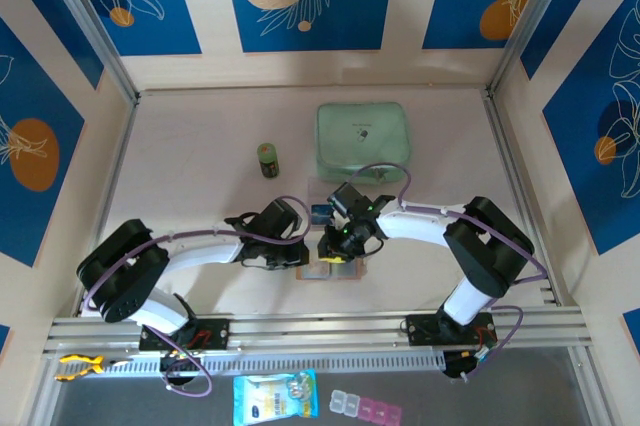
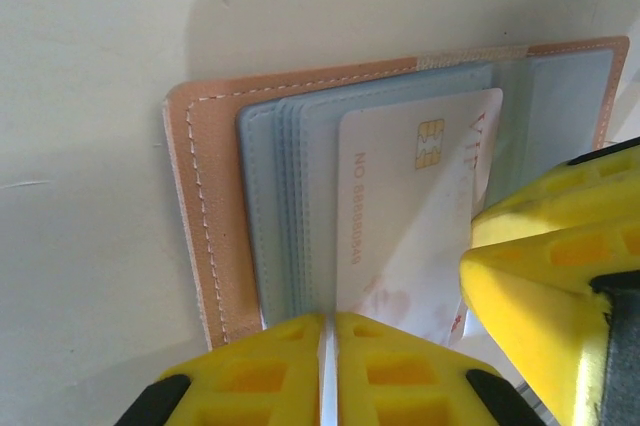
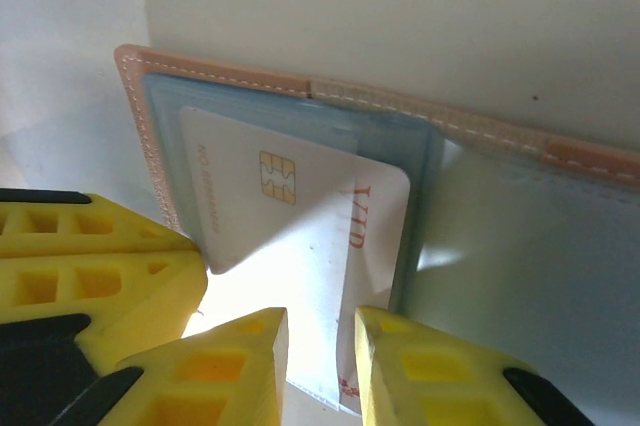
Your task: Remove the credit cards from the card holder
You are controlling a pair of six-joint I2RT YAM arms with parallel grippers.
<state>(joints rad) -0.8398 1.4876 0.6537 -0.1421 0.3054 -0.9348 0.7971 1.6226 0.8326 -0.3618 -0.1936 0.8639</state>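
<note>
The card holder (image 1: 322,272) lies open on the table, tan with white stitching (image 2: 205,196) and grey-clear pockets (image 3: 230,71). A white credit card (image 2: 400,206) with a gold chip and red print sticks partway out of a pocket (image 3: 290,236). My left gripper (image 2: 328,318) is shut on a thin pale edge of the holder's pocket leaves. My right gripper (image 3: 320,321) stands slightly open, with the card's free end lying between its fingertips. Both grippers meet over the holder (image 1: 335,246). A small blue card (image 1: 318,213) seems to lie just beyond them.
A mint-green zip case (image 1: 362,141) sits behind the holder, and a small green jar (image 1: 268,159) stands to its left. The two sets of yellow fingers (image 2: 540,276) are crowded close together over the holder.
</note>
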